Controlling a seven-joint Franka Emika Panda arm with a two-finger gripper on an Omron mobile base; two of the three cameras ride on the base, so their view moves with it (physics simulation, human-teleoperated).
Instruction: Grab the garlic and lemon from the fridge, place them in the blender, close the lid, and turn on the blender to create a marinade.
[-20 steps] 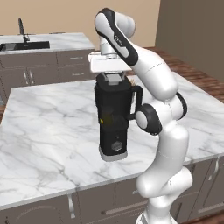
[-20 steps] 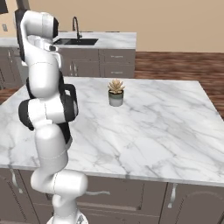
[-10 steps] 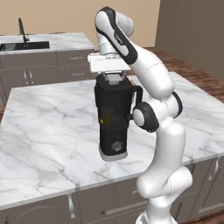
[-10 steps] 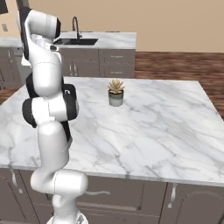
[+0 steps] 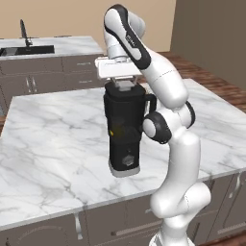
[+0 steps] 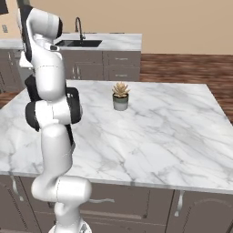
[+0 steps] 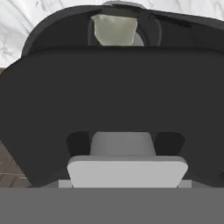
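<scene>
The black blender [image 5: 125, 132] stands upright on the marble island, its round knob [image 5: 128, 161] facing the front edge. My gripper [image 5: 124, 84] sits right above the jar, shut on the lid [image 5: 124, 89] by its light grey centre. In the hand view the lid [image 7: 113, 96] covers most of the jar mouth, with my gripper [image 7: 123, 142] clamped on its grey square. Past the lid's far edge, a gap shows the cream garlic [image 7: 114, 29] lying inside the jar. The lemon is hidden and the fridge is out of view.
A small potted succulent [image 6: 120, 95] stands on the island [image 5: 53, 129] to the right of the arm. A back counter carries a sink with a faucet [image 5: 24, 45]. Wooden floor lies beyond the island's right end.
Almost nothing has moved; the hand stays over the jar with the lid in its grip.
</scene>
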